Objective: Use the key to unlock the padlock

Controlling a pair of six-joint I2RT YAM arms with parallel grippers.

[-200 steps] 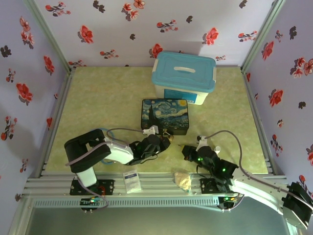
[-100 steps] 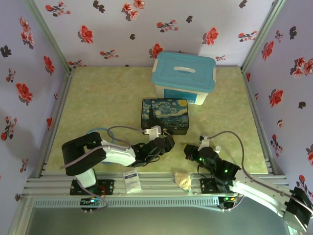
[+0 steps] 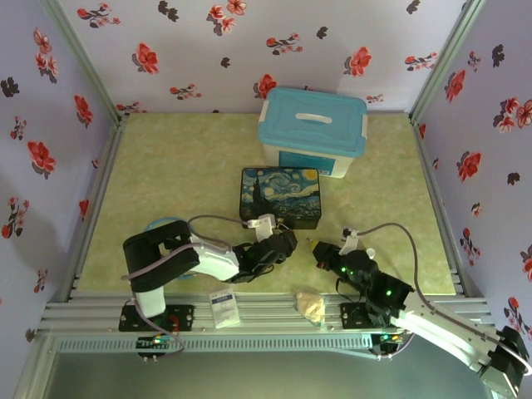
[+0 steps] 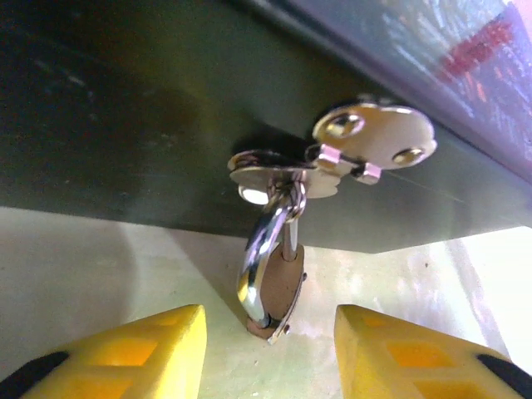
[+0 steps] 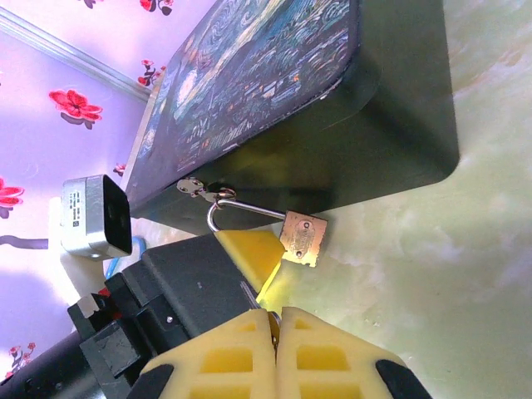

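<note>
The small brass padlock (image 4: 276, 287) hangs by its silver shackle from the hasp on the dark painted tin (image 4: 166, 100), its body resting on the table. My left gripper (image 4: 268, 357) is open, one yellow finger (image 4: 125, 357) on each side of the lock without touching it. Seen from the right wrist, the padlock (image 5: 303, 238) hangs beside a left finger (image 5: 249, 249). My right gripper (image 5: 275, 314) is shut on the key (image 5: 251, 295), whose thin dark blade sticks out toward the lock, a short way from it. From above, the left gripper is at the tin's (image 3: 280, 197) front edge, the right one a gap away to the right.
A white tub with a blue lid (image 3: 312, 131) stands behind the tin. A white card (image 3: 223, 306) and a tan lump (image 3: 311, 305) lie on the near rail. A blue item (image 3: 166, 223) shows under the left arm. Flowered walls enclose the mat.
My left gripper has opened and let go of the padlock. Its arm has shifted slightly right. The right gripper, still shut on the key, has risen a little.
</note>
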